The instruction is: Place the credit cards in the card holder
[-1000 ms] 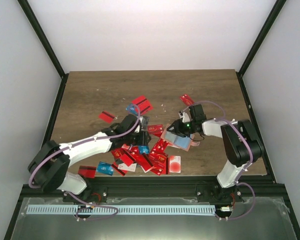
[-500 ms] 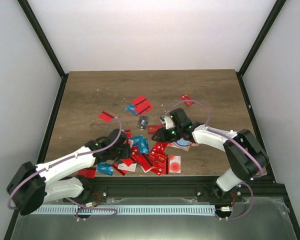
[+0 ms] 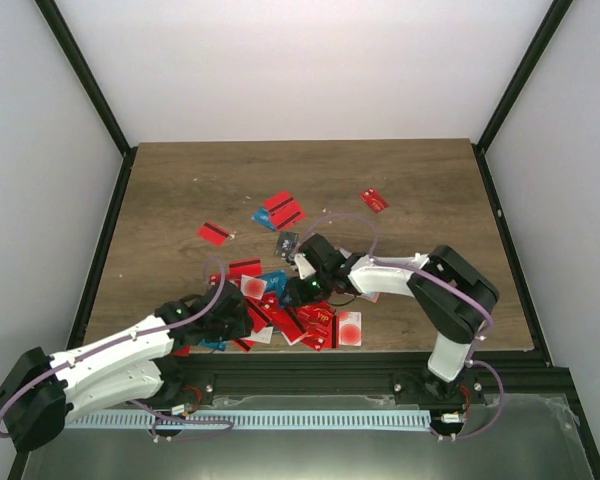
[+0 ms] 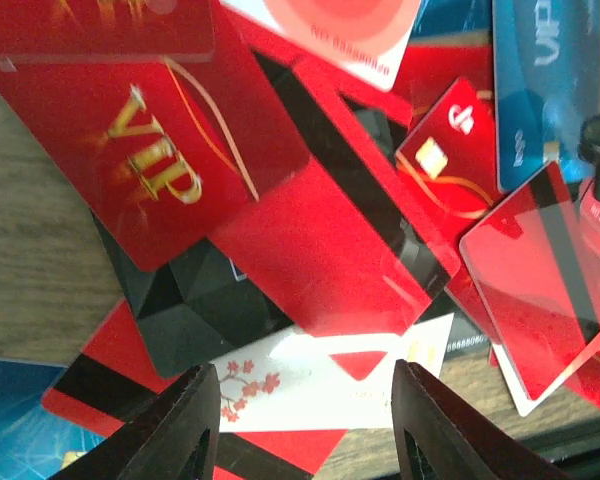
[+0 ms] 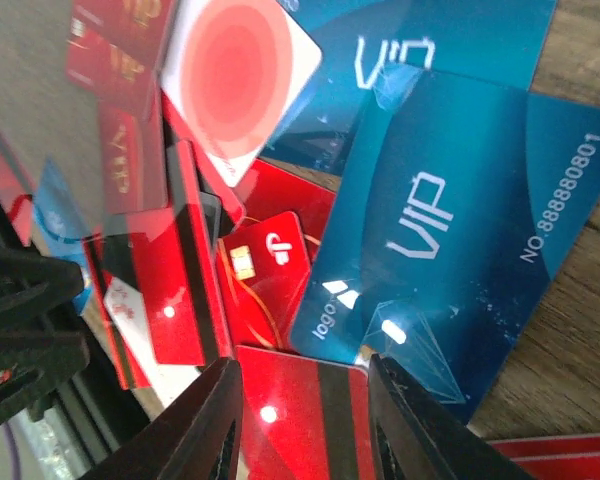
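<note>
The credit cards [image 3: 285, 305] lie in a heap near the table's front, mostly red, some blue. My left gripper [image 3: 235, 320] is open at the heap's left side. In the left wrist view it [image 4: 305, 430] is open over a white card with red blossoms [image 4: 310, 385], below a red VIP card [image 4: 150, 170] and a dark grey card [image 4: 180, 310]. My right gripper [image 3: 308, 288] is open over the heap's middle. In its wrist view it [image 5: 305, 425] straddles a red card with a black stripe [image 5: 310, 410], next to a blue VIP card [image 5: 450, 240]. The card holder is mostly hidden under my right arm.
Loose red cards lie further back on the left [image 3: 215, 233], in the middle [image 3: 283, 210] and on the right [image 3: 374, 200], with a dark card [image 3: 287, 242] behind the right gripper. A white card with a red dot [image 3: 348, 327] lies by the front edge.
My right gripper has moved left from the heap's right side onto its middle. My left gripper has drawn back toward the front left edge of the heap.
</note>
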Action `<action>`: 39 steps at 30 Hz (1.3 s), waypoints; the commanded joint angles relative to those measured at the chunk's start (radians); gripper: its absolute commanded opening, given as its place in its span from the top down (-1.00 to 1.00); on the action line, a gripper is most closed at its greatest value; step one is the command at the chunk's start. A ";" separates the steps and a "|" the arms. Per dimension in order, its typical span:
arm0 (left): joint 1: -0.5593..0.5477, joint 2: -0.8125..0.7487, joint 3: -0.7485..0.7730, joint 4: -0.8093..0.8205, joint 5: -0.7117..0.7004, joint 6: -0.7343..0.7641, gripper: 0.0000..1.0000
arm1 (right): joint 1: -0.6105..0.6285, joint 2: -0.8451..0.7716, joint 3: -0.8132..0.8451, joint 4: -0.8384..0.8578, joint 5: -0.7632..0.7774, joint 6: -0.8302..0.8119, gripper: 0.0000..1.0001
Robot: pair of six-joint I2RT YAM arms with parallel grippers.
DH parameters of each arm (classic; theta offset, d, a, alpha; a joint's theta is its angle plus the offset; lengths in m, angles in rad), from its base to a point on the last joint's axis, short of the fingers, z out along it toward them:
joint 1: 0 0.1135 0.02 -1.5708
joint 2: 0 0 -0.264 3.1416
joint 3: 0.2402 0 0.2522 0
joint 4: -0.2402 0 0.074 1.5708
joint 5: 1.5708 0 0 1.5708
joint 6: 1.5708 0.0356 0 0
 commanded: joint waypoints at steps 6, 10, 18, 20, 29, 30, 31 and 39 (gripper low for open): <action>-0.090 -0.027 -0.077 0.078 0.091 -0.078 0.01 | 0.111 0.077 0.007 -0.054 0.068 -0.013 0.26; -0.135 -0.032 -0.099 0.113 0.112 -0.100 0.01 | 0.163 0.057 -0.023 -0.049 0.059 -0.010 0.26; -0.198 -0.036 -0.155 0.207 0.152 -0.146 0.01 | 0.201 0.035 -0.056 -0.070 0.063 0.028 0.27; -0.203 -0.038 -0.177 0.254 0.172 -0.151 0.01 | 0.202 0.029 -0.074 -0.073 0.061 0.042 0.27; -0.210 -0.020 -0.251 0.444 0.230 -0.183 0.02 | 0.203 -0.019 -0.146 -0.049 0.054 0.093 0.27; -0.210 -0.008 -0.260 0.468 0.243 -0.187 0.02 | 0.203 -0.023 -0.154 -0.043 0.053 0.097 0.27; -0.211 0.004 -0.266 0.482 0.250 -0.189 0.02 | 0.204 -0.025 -0.162 -0.034 0.052 0.100 0.26; -0.237 0.064 -0.246 0.429 0.237 -0.184 0.01 | 0.203 -0.094 -0.194 0.017 0.089 0.130 0.27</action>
